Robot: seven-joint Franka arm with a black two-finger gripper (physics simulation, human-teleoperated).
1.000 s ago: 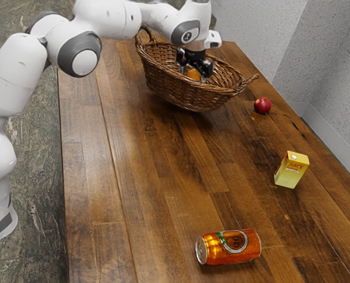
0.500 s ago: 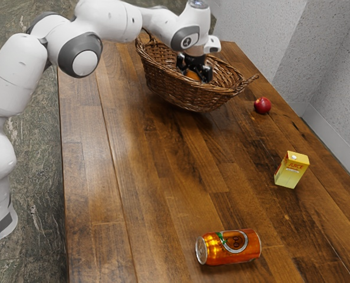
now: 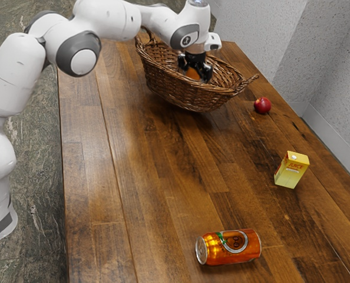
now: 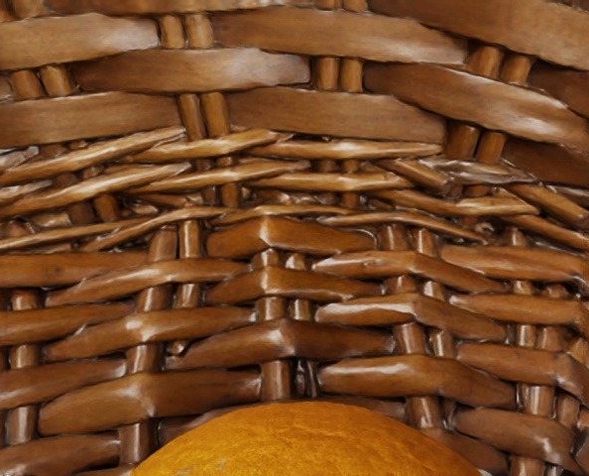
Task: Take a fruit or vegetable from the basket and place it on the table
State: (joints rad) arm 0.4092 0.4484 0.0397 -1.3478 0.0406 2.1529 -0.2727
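One orange (image 3: 192,74) observed inside the basket (image 3: 184,94), directly beneath the claw (image 3: 194,69); cannot tell whether the claw stands apart or clamped on it.

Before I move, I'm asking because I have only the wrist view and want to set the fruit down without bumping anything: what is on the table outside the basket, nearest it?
Observer: A red apple, on the table near the basket's handle at the exterior view's right.
Operator: Is there anything farther from the basket than that?
Observer: Yes, a yellow juice carton, standing upright.
Operator: And farther still?
Observer: A drink can, lying on its side.
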